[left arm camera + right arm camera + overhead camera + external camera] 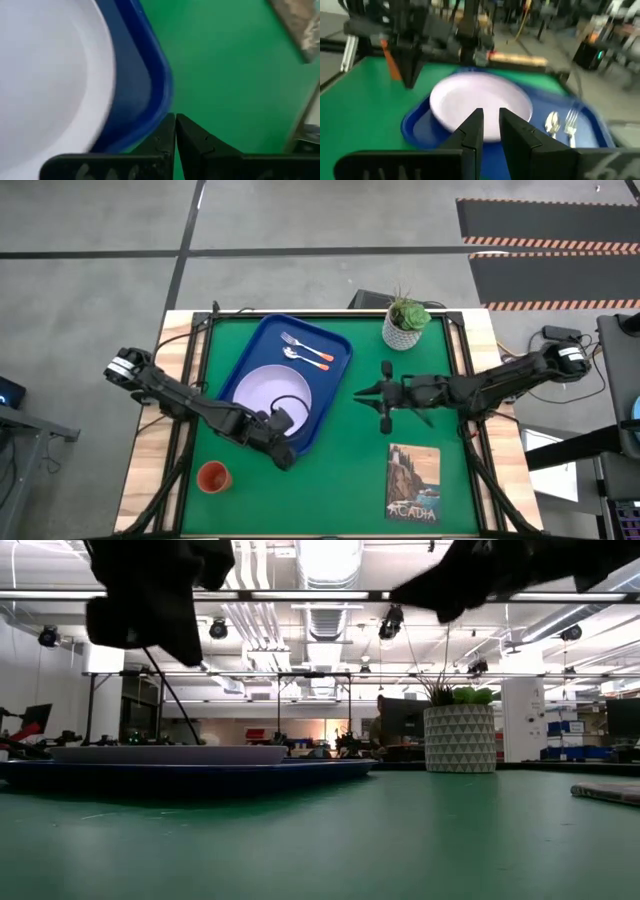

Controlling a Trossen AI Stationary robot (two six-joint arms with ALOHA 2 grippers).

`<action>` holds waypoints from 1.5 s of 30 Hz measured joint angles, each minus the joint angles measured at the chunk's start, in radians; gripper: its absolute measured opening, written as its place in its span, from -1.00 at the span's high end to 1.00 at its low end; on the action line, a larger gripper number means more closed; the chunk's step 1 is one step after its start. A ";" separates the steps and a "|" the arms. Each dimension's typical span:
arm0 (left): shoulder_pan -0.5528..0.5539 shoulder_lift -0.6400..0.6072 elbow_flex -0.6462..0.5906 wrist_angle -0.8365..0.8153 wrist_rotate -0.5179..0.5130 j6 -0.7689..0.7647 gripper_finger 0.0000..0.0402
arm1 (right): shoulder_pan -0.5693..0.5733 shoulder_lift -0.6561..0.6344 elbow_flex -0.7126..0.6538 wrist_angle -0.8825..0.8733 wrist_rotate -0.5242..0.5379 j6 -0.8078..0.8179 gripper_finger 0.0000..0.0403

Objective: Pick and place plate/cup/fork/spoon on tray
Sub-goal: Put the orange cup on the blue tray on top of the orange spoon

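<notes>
The blue tray [262, 345] lies on the green mat of the desk [340, 470], angled so that 1 corner points toward the left arm. On it rests the plate [262, 388], filling the nearer half of the tray, and beyond the plate, on the tray's far half, the fork [303, 345] and the spoon [303, 358] lie side by side, close together, their orange handles pointing toward the right arm's side. The cup [213, 477] stands off the tray on the mat, near the desk's front-left part, well apart from the tray's corner. The left gripper [287, 456] is at the tray's near corner, just over its rim beside the plate's edge; in the left wrist view its 2 fingers [165, 137] are pressed together with nothing between them, above the green mat next to the blue rim. The right gripper [362, 393] hangs over bare mat to the right of the tray, pointing toward it; the right wrist view shows its fingers [472, 131] nearly closed, a narrow gap between them, clasping nothing. A potted plant [405, 322] stands at the desk's far side, and a picture book [413, 484] lies near the front right.
</notes>
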 joint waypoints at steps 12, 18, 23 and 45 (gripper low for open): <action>-0.096 0.005 0.061 0.124 -0.021 -0.191 1.00 | 0.000 -0.241 0.000 -0.002 0.000 -0.145 0.74; -0.106 0.065 0.082 0.301 0.001 -0.210 1.00 | 0.000 -0.273 0.000 -0.103 0.000 -0.123 0.74; -0.126 0.087 0.129 0.222 0.094 -0.292 1.00 | 0.000 -0.273 0.000 -0.122 0.000 -0.106 0.74; -0.304 0.064 0.375 -0.701 0.400 -0.742 1.00 | 0.000 -0.274 0.001 -0.124 0.000 -0.097 0.74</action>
